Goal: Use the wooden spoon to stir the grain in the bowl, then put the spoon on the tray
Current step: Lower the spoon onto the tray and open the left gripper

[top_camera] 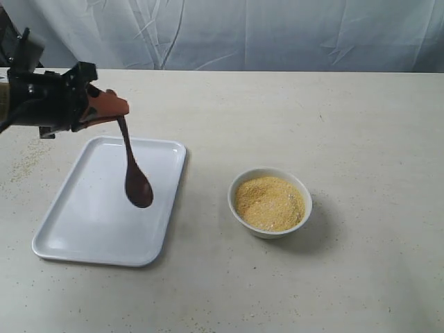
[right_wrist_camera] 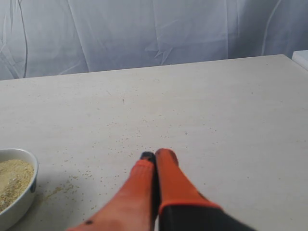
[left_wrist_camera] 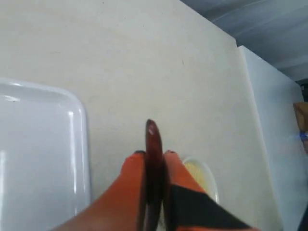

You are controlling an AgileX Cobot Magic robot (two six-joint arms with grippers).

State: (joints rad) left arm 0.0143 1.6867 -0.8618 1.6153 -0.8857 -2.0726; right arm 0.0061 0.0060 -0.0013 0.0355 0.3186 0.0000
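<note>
My left gripper (top_camera: 114,107) is shut on the handle of the dark wooden spoon (top_camera: 134,173), which hangs head-down above the white tray (top_camera: 76,222) at the left. The left wrist view shows the spoon (left_wrist_camera: 154,144) pinched between the orange fingers (left_wrist_camera: 132,178), with the tray (left_wrist_camera: 38,159) on one side and the bowl's rim (left_wrist_camera: 207,175) peeking past the other finger. The white bowl (top_camera: 270,229) of yellow grain (top_camera: 269,202) sits right of the tray. My right gripper (right_wrist_camera: 155,156) is shut and empty over bare table, with the bowl (right_wrist_camera: 17,192) off to one side; it is outside the exterior view.
Loose grains are scattered on the beige table (top_camera: 347,125) near the bowl (right_wrist_camera: 72,180) and at the far left (top_camera: 24,163). A white cloth backdrop (top_camera: 277,31) hangs behind the table.
</note>
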